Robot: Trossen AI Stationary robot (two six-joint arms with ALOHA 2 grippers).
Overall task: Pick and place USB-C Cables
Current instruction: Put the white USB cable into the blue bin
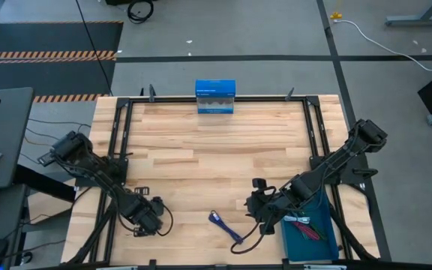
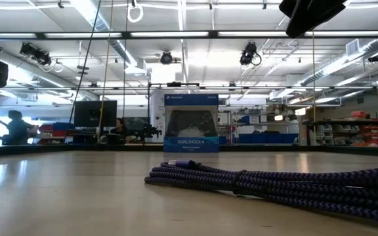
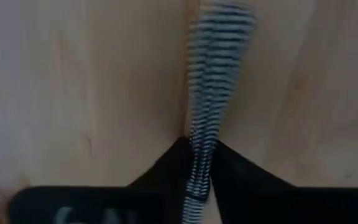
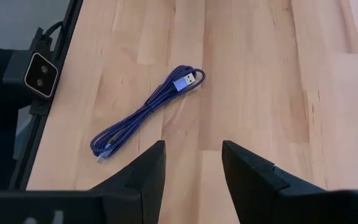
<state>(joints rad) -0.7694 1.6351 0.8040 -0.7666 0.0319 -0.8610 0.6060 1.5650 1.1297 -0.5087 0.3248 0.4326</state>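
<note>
A navy braided cable bundle [image 1: 226, 226] lies flat on the wooden table near its front edge. It also shows in the right wrist view [image 4: 148, 112] and close up in the low view [image 2: 274, 183]. My right gripper [image 1: 263, 212] [image 4: 193, 165] is open and empty, just right of that cable and above the table. My left gripper [image 1: 145, 221] [image 3: 197, 155] is low over the table's near left and shut on a grey-and-white braided cable [image 3: 215, 74]. A blue bin [image 1: 322, 251] at the near right holds teal and maroon cables [image 1: 304, 225]. My left gripper pinches the grey-and-white braided cable [image 3: 199, 163] between its two fingers. The strand runs lengthwise out past the fingertips [image 3: 166, 163] over the wood. The fingers point down at the table. Whether the cable's far end rests on the table I cannot tell.
An upright blue-and-white box [image 1: 215, 97] [image 2: 191, 131] stands at the middle of the table's far edge. A black frame rail [image 1: 122, 142] runs along the table's sides. A small camera block [image 4: 41, 74] sits at the table's edge near the navy cable. The table's middle is bare wood.
</note>
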